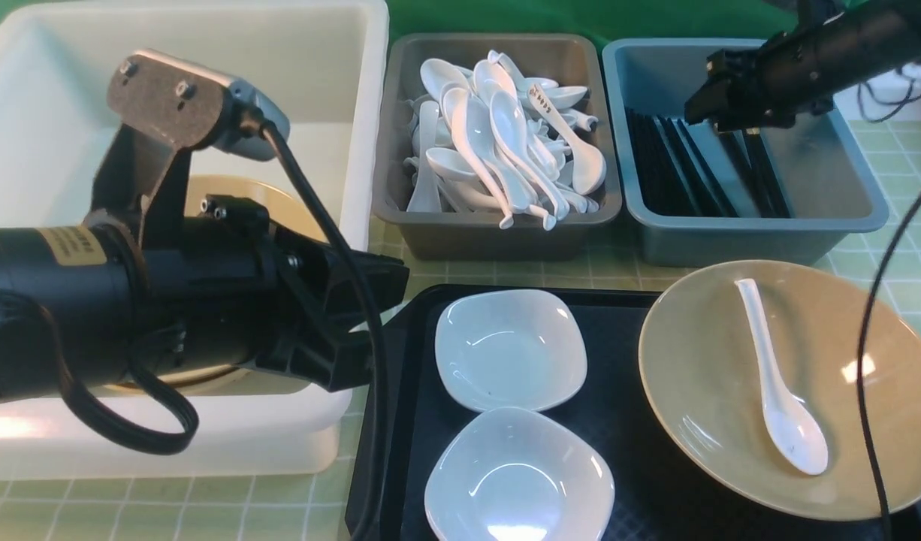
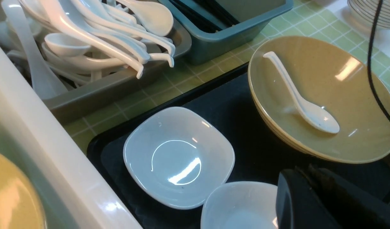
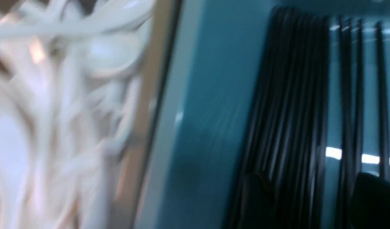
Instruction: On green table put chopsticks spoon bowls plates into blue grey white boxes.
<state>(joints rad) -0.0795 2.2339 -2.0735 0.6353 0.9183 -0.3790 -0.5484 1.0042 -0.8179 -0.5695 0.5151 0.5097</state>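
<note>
My left gripper (image 1: 389,284) (image 2: 309,178) is shut and empty, reaching from over the white box (image 1: 55,113) toward the black tray (image 1: 633,451). On the tray sit two small white dishes (image 1: 509,349) (image 1: 517,481) and an olive bowl (image 1: 701,376) with a white spoon (image 1: 776,391) lying in it. The grey box (image 1: 498,233) is piled with white spoons (image 1: 498,128). Black chopsticks (image 1: 678,173) (image 3: 293,95) lie in the blue box (image 1: 753,233). My right gripper (image 1: 705,105) (image 3: 312,203) hangs open just above them, holding nothing.
A yellowish plate (image 1: 273,199) lies in the white box under my left arm. A black cable (image 1: 874,338) hangs across the olive bowl's right side. Stacked striped bowls (image 2: 373,12) stand on the white surface beyond the blue box.
</note>
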